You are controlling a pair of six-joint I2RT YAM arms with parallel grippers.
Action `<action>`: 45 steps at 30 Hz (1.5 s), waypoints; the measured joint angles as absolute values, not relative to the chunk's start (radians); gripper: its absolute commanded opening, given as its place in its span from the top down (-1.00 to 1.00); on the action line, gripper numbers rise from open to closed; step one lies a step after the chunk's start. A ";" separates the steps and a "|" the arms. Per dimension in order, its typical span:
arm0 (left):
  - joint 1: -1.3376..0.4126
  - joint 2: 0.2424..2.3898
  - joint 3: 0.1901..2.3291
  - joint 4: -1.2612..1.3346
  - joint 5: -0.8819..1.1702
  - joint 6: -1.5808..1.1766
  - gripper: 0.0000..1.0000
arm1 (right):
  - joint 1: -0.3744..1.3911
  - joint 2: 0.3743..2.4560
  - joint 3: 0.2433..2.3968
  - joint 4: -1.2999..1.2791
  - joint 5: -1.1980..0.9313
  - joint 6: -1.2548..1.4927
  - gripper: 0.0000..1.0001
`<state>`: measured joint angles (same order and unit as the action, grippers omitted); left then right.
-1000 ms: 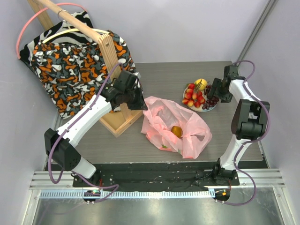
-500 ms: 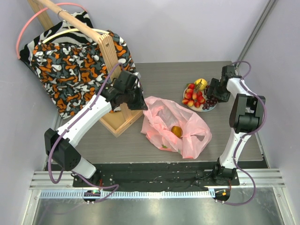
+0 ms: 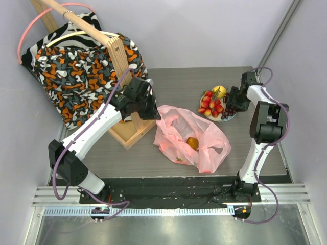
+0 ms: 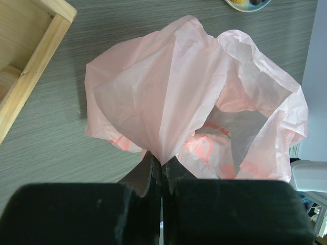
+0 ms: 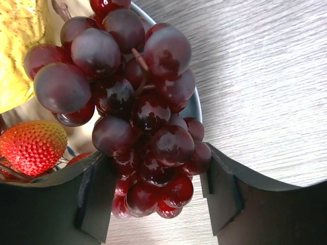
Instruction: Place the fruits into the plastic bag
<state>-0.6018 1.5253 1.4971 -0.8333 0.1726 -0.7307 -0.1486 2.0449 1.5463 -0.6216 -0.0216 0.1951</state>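
Observation:
The pink plastic bag (image 3: 204,133) lies crumpled at mid-table with an orange fruit (image 3: 192,143) inside. My left gripper (image 3: 151,109) is shut on a pinched fold of the bag (image 4: 179,87) at its left edge, gripper (image 4: 162,161). On the pale blue plate (image 3: 228,119) lie red strawberries (image 3: 208,104), a yellow lemon-like fruit (image 3: 219,91) and a dark grape bunch (image 3: 231,110). My right gripper (image 3: 233,103) is down at the plate. In the right wrist view its jaws (image 5: 156,168) straddle the grape bunch (image 5: 138,117), both pads touching grapes; the bunch rests on the plate (image 5: 194,109).
A wooden rack base (image 3: 127,131) stands just left of the bag, also in the left wrist view (image 4: 30,61). An orange-black patterned cloth (image 3: 82,76) hangs from the rack at the back left. The grey wall stands close to the right of the plate.
The right gripper has shifted slightly toward the plate and its jaws have narrowed around the grape bunch. The left arm and bag have stayed put.

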 measured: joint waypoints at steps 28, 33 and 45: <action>-0.602 1.520 1.476 -0.796 0.174 -0.731 1.00 | -0.153 1.969 1.520 -0.637 0.083 0.192 0.35; -0.602 1.515 1.467 -0.785 0.174 -0.731 1.00 | -0.159 1.960 1.520 -0.638 0.089 0.194 0.36; -0.602 1.509 1.452 -0.764 0.173 -0.731 0.99 | -0.182 1.937 1.520 -0.675 0.146 0.194 0.40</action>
<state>-0.6018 1.5093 1.4521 -0.7635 0.1734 -0.7311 -0.1822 1.9366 1.5200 -0.6746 0.1463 0.1936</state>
